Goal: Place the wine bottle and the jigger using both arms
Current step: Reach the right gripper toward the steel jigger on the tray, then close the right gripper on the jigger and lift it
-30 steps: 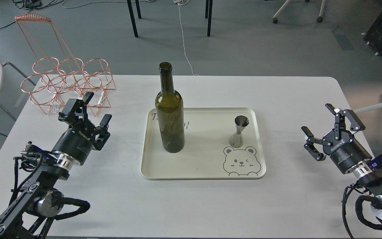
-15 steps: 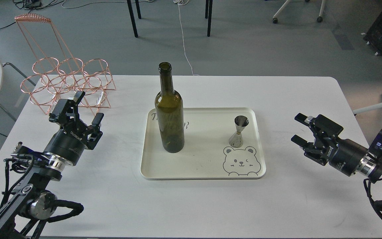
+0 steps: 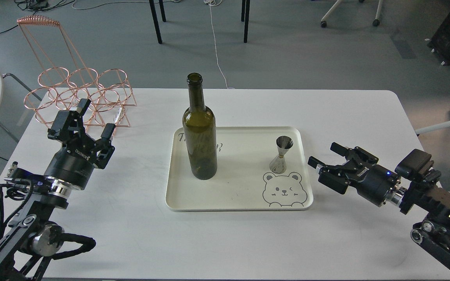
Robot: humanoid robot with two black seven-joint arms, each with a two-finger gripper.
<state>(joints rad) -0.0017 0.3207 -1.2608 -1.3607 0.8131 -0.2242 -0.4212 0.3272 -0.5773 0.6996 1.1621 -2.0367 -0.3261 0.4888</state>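
Note:
The dark olive-green wine bottle (image 3: 199,132) stands upright on the left part of a cream tray (image 3: 240,197) with a bear drawing. The small steel jigger (image 3: 281,154) stands upright on the tray's right part, just above the bear. My right gripper (image 3: 324,154) is open and empty, pointing left, just outside the tray's right rim and a short way right of the jigger. My left gripper (image 3: 96,117) is open and empty over the table at the left, well away from the bottle and close in front of the copper rack.
A copper wire bottle rack (image 3: 78,93) stands at the table's back left corner. The white table (image 3: 225,242) has bare surface in front of the tray. Chair legs and cables lie on the floor beyond the table's far edge.
My right gripper has swung down and moved left toward the tray, ending close to the jigger. My left gripper has drifted back and left toward the rack. Bottle and jigger have not moved.

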